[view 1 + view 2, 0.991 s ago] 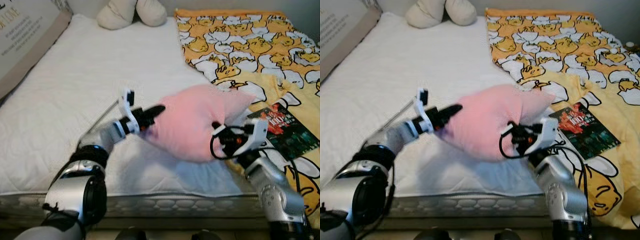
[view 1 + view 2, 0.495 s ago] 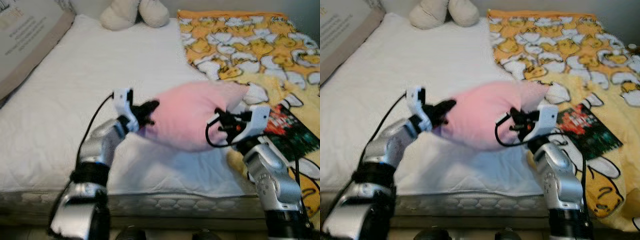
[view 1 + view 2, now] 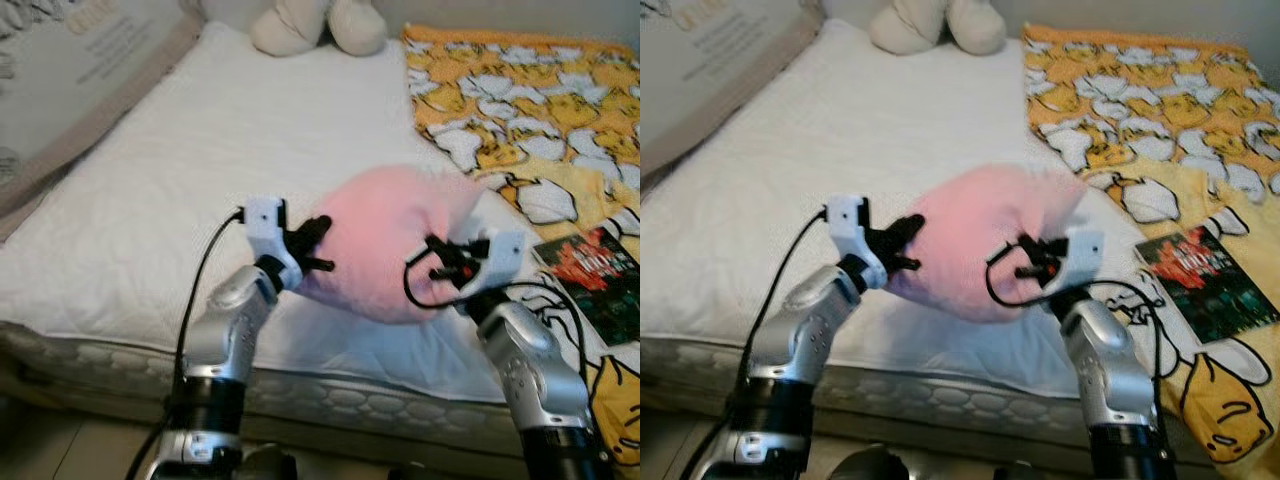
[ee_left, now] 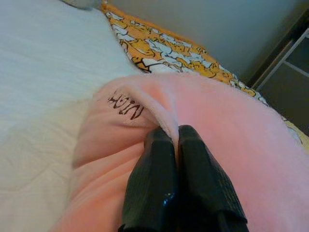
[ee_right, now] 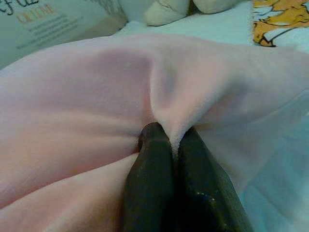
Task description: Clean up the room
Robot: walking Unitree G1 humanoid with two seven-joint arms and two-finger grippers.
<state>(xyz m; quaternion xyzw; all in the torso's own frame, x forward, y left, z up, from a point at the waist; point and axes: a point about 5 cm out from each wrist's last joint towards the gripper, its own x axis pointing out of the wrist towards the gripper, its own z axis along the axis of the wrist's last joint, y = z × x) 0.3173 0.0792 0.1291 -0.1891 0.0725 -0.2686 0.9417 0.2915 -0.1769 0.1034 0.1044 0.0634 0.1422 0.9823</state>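
A plump pink pillow (image 3: 390, 240) hangs in the air over the near edge of the white mattress (image 3: 190, 190), held between both arms. My left gripper (image 3: 318, 246) is shut on a fold of the pillow's left side; in the left wrist view the black fingers (image 4: 169, 188) pinch the pink fabric beside a small dark embroidered word. At the pillow's right side, my right gripper (image 3: 428, 268) is shut on another fold, and the right wrist view has its fingers (image 5: 166, 188) pressed together on the cloth.
A yellow duck-print blanket (image 3: 530, 110) covers the bed's right half, with a dark book (image 3: 600, 275) lying on it. A cream plush toy (image 3: 315, 22) sits at the head of the bed. A large printed cushion (image 3: 70, 70) leans at the far left.
The camera has shifted, so the bed now sits further right in view. Both grippers stay shut on the pink pillow, which has stayed at about the same height; the left forearm now stands more upright.
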